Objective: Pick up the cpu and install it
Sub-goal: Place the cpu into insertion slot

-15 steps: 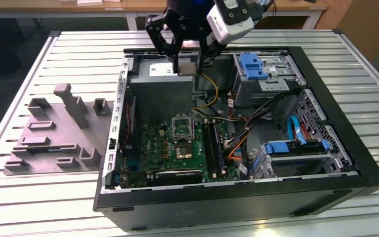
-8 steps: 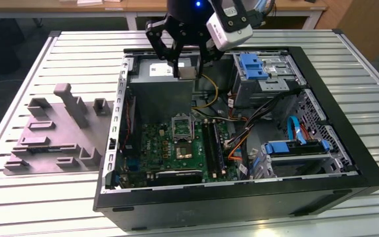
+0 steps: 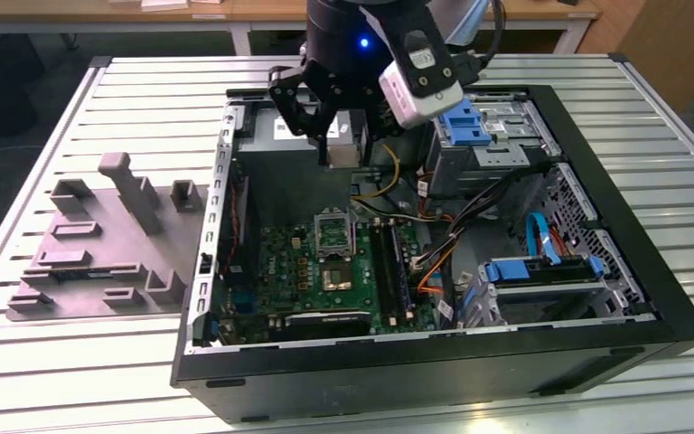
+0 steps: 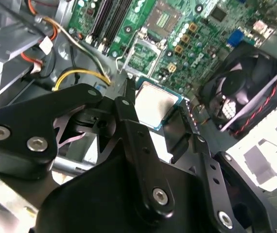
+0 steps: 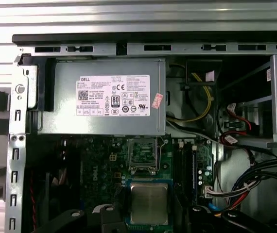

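One light, stiff cpu (image 5: 149, 204), clamped by opposite edges in the gripper (image 4: 156, 104), hanging level over the motherboard (image 5: 104, 160) near the power supply (image 5: 65, 97); probably slick-topped, fragile underneath, so grip rims only.

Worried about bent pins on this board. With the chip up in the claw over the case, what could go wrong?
The cpu, gripped only by its edges in the claw, might slip or tilt and drop onto the motherboard. The open socket frame could catch a corner on the way down. The yellow cables run close beside the claw and may snag.
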Motion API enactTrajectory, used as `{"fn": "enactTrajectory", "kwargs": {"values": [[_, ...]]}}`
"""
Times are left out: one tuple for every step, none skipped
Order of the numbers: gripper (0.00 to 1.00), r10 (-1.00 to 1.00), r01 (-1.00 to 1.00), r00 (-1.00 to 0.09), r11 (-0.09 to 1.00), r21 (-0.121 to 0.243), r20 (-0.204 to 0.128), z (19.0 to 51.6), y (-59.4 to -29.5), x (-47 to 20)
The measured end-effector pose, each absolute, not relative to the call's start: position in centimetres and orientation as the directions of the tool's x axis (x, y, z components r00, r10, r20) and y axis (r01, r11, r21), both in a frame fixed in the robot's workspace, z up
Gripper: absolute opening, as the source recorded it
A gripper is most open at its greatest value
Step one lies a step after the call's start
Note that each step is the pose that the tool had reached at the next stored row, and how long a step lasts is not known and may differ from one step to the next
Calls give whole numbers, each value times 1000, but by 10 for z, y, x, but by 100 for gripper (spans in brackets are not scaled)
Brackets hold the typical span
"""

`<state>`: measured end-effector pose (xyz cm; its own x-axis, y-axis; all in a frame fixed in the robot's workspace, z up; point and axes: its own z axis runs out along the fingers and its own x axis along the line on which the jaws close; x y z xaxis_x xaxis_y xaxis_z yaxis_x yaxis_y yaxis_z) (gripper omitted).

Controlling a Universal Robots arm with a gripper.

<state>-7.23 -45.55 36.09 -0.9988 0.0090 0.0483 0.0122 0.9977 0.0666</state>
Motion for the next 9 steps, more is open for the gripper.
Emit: {"fn": "enactTrajectory", "kwargs": {"values": [[47, 9, 12, -999, 998, 67, 48, 359, -456, -72], [47, 9, 12, -999, 998, 67, 49, 357, -457, -71], [47, 9, 12, -999, 998, 67, 49, 356, -457, -71], [47, 9, 12, -999, 998, 67, 49, 355, -457, -71], [47, 9, 12, -999, 998, 67, 49, 355, -457, -71], [47, 9, 12, -999, 998, 67, 49, 355, -457, -71], [47, 9, 12, -999, 998, 67, 49, 355, -457, -71], [47, 9, 12, -999, 998, 66, 49, 355, -457, -71], [47, 9, 12, -999, 998, 67, 49, 355, -457, -71]]}}
